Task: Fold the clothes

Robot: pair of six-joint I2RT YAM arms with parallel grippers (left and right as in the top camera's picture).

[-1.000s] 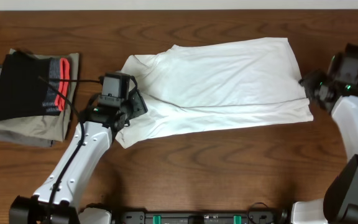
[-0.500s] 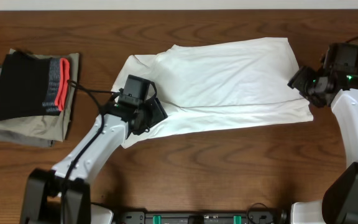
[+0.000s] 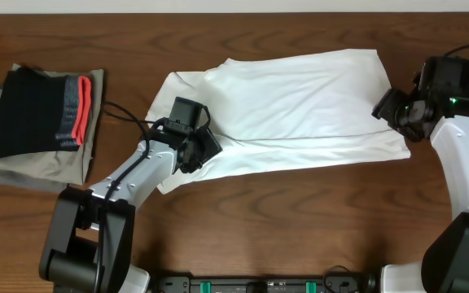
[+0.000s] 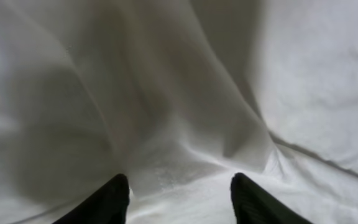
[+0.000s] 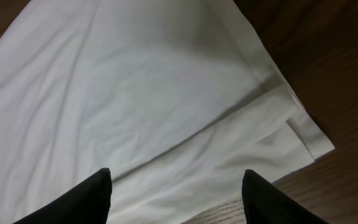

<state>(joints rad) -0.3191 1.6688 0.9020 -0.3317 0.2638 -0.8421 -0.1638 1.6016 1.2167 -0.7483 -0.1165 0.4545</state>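
**A:** Where does the white T-shirt (image 3: 300, 106) lie?

**B:** Across the middle and upper right of the overhead frame, flat on the dark wood-grain bench (image 3: 300, 220). It makes a long, slanted slab, doubled over itself, with a crease running lengthwise and a narrower layer showing along the lower edge. The cotton is soft and matte, full of shallow wrinkles.

**A:** And the left hand (image 4: 179, 193)?

**B:** Low over the shirt's left end, centre-left in the overhead frame. Its wrist view shows two blunt black fingertips (image 4: 114, 196) standing apart, with a rounded ridge of cloth rising between them. I cannot tell whether the tips press the fabric.

**A:** The right hand (image 5: 176, 193)?

**B:** At the shirt's right edge, upper right overhead. Its fingers are spread wide with nothing between them, above the corner where the layered hems step out onto the wood.

**A:** Anything else on the bench?

**B:** Far left, well apart from the shirt, a folded black garment (image 3: 31, 114) with a red-and-grey band (image 3: 80, 110) lies on flat olive-grey garments (image 3: 63, 167)
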